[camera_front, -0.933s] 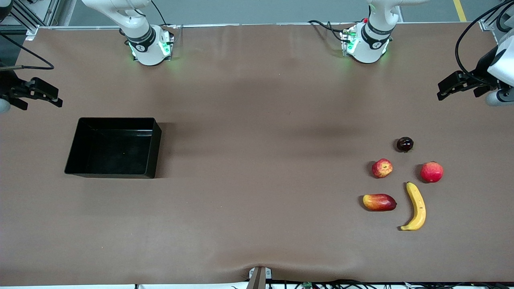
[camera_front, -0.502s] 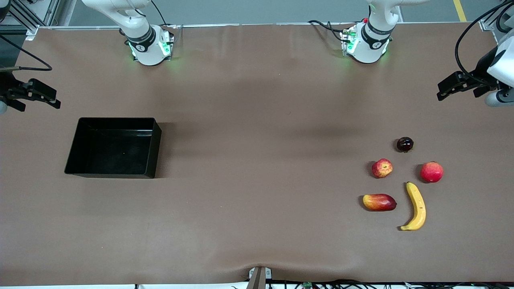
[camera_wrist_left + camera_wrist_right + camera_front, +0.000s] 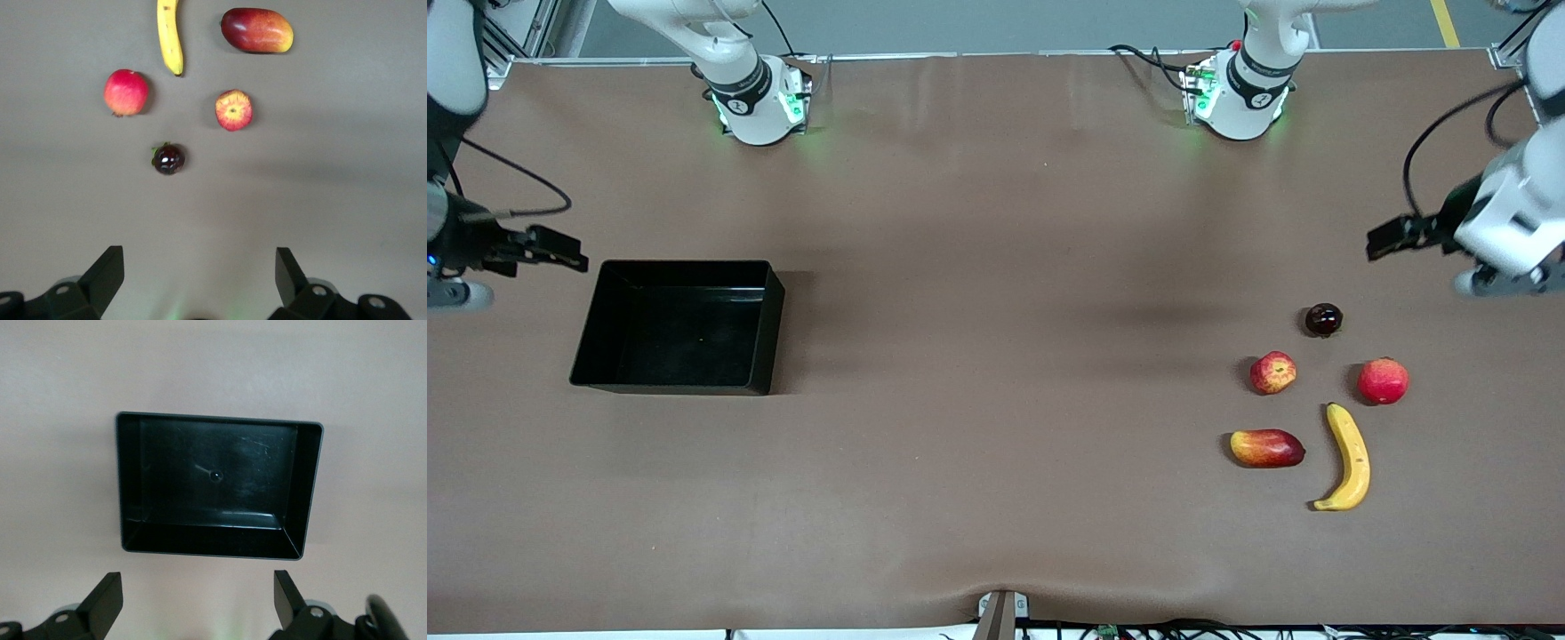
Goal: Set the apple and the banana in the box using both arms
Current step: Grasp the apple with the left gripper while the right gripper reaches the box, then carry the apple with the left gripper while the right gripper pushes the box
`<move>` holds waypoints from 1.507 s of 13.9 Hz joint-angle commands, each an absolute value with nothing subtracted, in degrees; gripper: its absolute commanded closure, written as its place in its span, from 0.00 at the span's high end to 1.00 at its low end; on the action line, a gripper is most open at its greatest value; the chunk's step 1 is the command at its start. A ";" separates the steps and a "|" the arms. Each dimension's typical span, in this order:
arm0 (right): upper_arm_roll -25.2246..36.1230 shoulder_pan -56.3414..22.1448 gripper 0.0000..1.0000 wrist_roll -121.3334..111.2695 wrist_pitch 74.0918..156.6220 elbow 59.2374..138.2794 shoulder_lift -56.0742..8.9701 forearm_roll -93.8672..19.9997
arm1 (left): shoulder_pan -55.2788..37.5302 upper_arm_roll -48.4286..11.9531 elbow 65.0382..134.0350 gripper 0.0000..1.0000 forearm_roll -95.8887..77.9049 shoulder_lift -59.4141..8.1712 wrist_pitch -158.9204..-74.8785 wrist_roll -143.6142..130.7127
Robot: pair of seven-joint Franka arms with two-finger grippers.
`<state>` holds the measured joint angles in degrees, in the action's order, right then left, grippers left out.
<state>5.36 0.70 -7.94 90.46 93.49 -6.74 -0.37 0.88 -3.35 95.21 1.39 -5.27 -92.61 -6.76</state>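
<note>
Nothing done: apple (image 3: pixel 1272 372) and banana (image 3: pixel 1347 457) on counter (image 3: pixel 996 356), box (image 3: pixel 596 356) empty; left end effector (image 3: pixel 1387 240) and right end effector (image 3: pixel 560 259) spread, empty.

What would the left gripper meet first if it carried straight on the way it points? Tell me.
Likely the small dark fruit: it sits nearest ahead of the open left gripper, slightly off centre. Depth is unclear; nothing else shows in between.

Banana (image 3: pixel 169 37) running off the left wrist view's edge, both arms' upper links leaving the front view
</note>
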 commanded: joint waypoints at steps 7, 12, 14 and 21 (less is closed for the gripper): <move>5.01 9.39 1.00 -12.80 95.27 91.67 -20.03 0.35 | 0.62 -3.60 109.60 1.00 1.32 -17.47 -123.90 -7.38; 4.92 13.43 1.00 -18.70 106.23 100.88 -21.62 0.26 | 0.26 -4.04 109.69 1.00 1.49 -26.71 -134.29 -7.21; 4.92 14.06 1.00 -20.56 112.11 105.36 -21.62 0.18 | 0.26 -4.13 109.60 1.00 1.49 -28.64 -135.96 -7.21; 4.83 18.88 0.28 -25.93 122.16 107.57 -27.41 -0.26 | 0.62 -4.13 110.04 0.12 1.76 -30.32 -135.53 -4.83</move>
